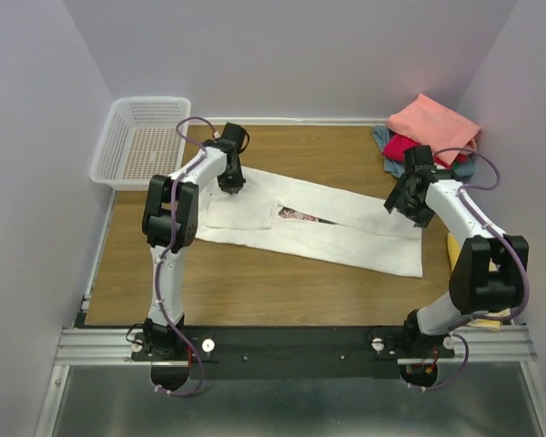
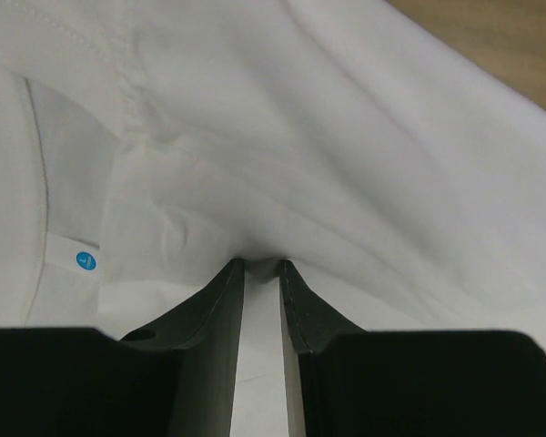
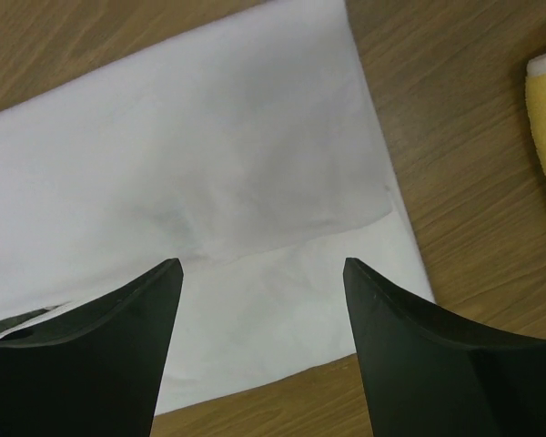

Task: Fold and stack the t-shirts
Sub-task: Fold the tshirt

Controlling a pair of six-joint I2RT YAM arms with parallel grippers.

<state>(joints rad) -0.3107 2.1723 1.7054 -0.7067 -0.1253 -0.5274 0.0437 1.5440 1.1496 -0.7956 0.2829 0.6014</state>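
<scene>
One white t-shirt [image 1: 346,238] laid out, three folded t-shirts [image 1: 434,126] piled, one basket [image 1: 109,146]

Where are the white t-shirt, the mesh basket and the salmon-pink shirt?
white t-shirt [image 1: 364,241]: top view, plain cloth right of the print.
mesh basket [image 1: 109,146]: top view, its left wall.
salmon-pink shirt [image 1: 434,123]: top view, middle of its upper face.

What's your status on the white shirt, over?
Left gripper pinching white t-shirt, left end. Right gripper open above right end. Folded stack back-right, nothing in the way.
</scene>
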